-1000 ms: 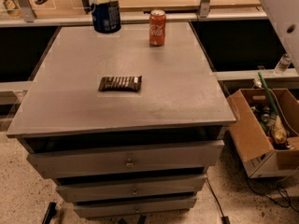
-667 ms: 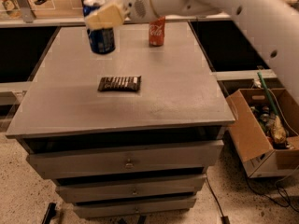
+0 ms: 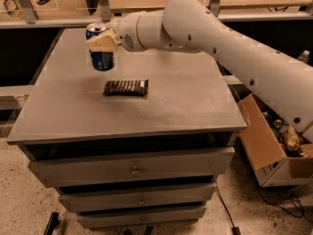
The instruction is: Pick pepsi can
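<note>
The pepsi can (image 3: pixel 101 58) is dark blue with white markings and a silver top. My gripper (image 3: pixel 102 41) is shut on it and holds it upright in the air above the left part of the grey cabinet top (image 3: pixel 176 97). Its cream fingers (image 3: pixel 103 43) wrap the can's upper half. My white arm (image 3: pixel 220 38) reaches in from the right. The red can is hidden behind the arm.
A flat dark-brown chocolate bar wrapper (image 3: pixel 125 87) lies on the cabinet top just below and right of the can. The cabinet has drawers (image 3: pixel 134 169) at the front. An open cardboard box (image 3: pixel 274 146) with clutter stands on the floor at the right. Shelving runs along the back.
The gripper has lowered the pepsi can towards the cabinet top and carried it forward. The arm now stretches across the view and covers the red can.
</note>
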Controlling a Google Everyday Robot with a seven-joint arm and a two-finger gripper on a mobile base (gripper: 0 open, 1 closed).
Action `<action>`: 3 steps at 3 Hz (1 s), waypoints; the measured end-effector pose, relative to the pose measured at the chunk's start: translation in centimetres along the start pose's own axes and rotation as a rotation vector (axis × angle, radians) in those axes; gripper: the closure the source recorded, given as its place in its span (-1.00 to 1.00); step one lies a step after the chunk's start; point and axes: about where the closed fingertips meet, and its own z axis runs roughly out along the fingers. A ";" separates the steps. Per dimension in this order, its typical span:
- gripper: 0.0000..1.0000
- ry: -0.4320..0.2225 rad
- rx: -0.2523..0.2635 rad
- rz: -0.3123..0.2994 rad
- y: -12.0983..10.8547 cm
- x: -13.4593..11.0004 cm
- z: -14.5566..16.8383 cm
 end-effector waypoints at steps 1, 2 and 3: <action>1.00 -0.031 0.045 -0.009 -1.6 0.1 1.8; 1.00 -0.014 0.036 -0.028 -3.4 0.0 4.1; 1.00 -0.010 0.034 -0.029 -3.6 0.0 4.4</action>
